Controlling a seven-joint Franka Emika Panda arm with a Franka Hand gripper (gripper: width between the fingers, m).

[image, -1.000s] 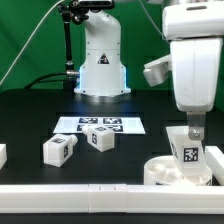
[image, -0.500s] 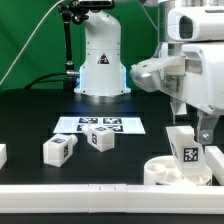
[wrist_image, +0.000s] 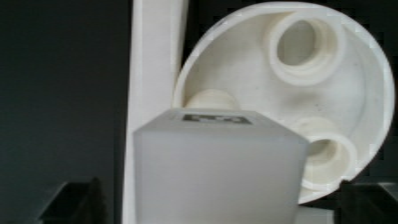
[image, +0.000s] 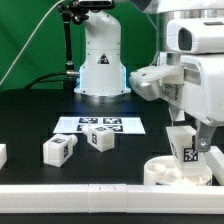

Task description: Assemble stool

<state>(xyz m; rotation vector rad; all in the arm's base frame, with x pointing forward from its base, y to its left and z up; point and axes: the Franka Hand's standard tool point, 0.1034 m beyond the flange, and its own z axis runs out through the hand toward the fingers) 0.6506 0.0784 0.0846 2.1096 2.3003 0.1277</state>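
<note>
The tool (image: 189, 136) is open around the upright stool leg (image: 181, 152), which stands on the round seat (image: 158, 173) directly below; likely rigid, light, smooth plastic; grip flat opposing sides, mid-height.

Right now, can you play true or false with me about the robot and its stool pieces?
1. The gripper is open around an upright leg at the round seat. True.
2. The seat is at the exterior view's left. False: it is at the exterior view's right, under the gripper.
3. Two loose legs lie near the marker board. True.
4. The marker board is stacked on the seat. False: it lies flat on the table, behind the loose legs.
</note>
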